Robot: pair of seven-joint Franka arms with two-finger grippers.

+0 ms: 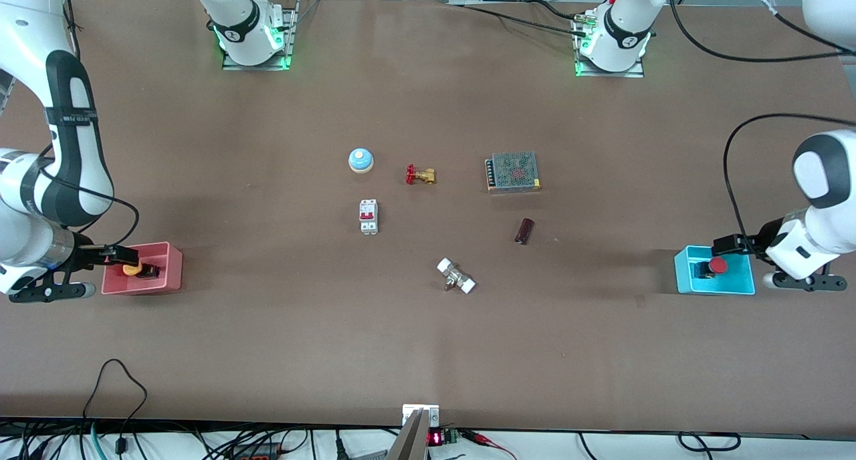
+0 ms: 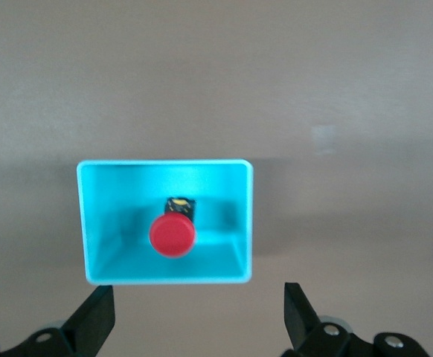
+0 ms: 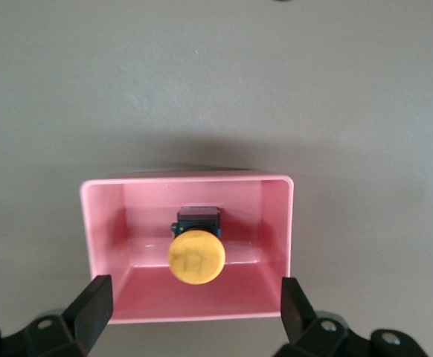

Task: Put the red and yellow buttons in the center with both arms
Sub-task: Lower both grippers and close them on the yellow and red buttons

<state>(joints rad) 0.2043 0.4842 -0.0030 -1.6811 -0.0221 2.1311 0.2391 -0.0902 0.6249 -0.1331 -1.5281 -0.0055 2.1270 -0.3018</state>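
The red button [image 1: 717, 266] sits in the cyan bin [image 1: 739, 288] at the left arm's end of the table. In the left wrist view the red button [image 2: 173, 234] stands inside the cyan bin [image 2: 88, 223]. My left gripper [image 2: 198, 297] hovers open and empty over the bin's edge; it also shows in the front view [image 1: 732, 246]. The yellow button [image 1: 132, 270] sits in the pink bin [image 1: 170, 273] at the right arm's end. In the right wrist view the yellow button [image 3: 196, 256] is inside the pink bin [image 3: 97, 230]. My right gripper [image 3: 194, 294], also in the front view [image 1: 114, 254], is open and empty over that bin.
On the middle of the brown table [image 1: 428, 353] lie a blue-and-white bell [image 1: 360, 160], a brass valve with a red handwheel [image 1: 420, 175], a white circuit breaker [image 1: 368, 216], a meshed power supply [image 1: 513, 172], a small dark block [image 1: 524, 231] and a white-ended fitting [image 1: 456, 276].
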